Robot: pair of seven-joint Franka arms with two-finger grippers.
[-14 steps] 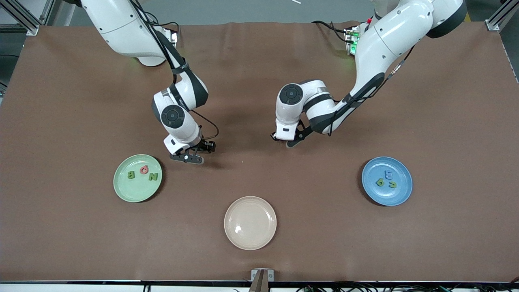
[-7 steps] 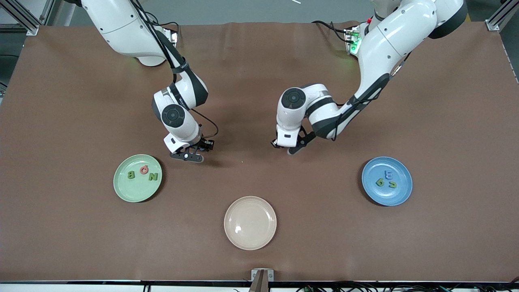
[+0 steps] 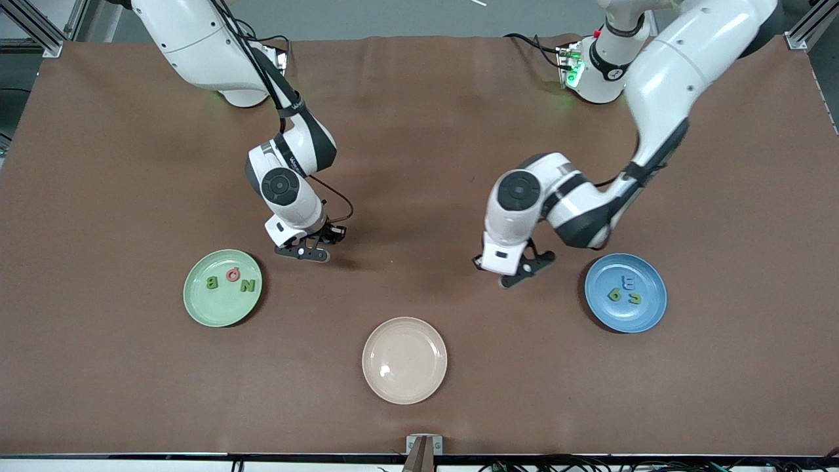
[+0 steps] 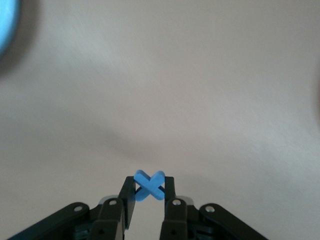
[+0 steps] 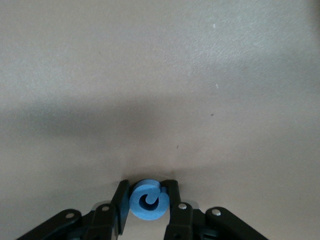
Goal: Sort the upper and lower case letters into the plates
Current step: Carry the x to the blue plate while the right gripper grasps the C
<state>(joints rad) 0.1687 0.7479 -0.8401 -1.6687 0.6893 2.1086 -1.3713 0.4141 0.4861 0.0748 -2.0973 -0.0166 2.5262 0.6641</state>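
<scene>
Up over bare brown table (image 3: 419,131), the left gripper (image 3: 518,274) has its fingers pinched tight on a small blue X-shaped letter (image 4: 149,185), hanging over the cloth between the table's middle and the blue plate (image 3: 645,318), which lies near the left arm's end. That plate carries three letters: a blue one (image 3: 628,282), a green one (image 3: 615,294) and another green one (image 3: 635,299), all close together and apart from the rim. The right gripper (image 3: 308,252) sits low over the cloth just beside the light green plate (image 3: 210,311), its fingers closed against a round, curled blue letter (image 5: 148,200); whether that letter is lifted or resting on the table cannot be told. On the light green plate lie a green B (image 3: 211,283), a pinkish red ring-shaped letter (image 3: 233,274) and a green N (image 3: 247,285), well spaced. A cream-beige plate (image 3: 404,360) lies nearer the front camera than both coloured plates, roughly midway between them, with nothing on it. Nothing stands between either gripper and the plate beside it; only open cloth separates them. Cables (image 3: 544,49) trail near the left arm's base.
</scene>
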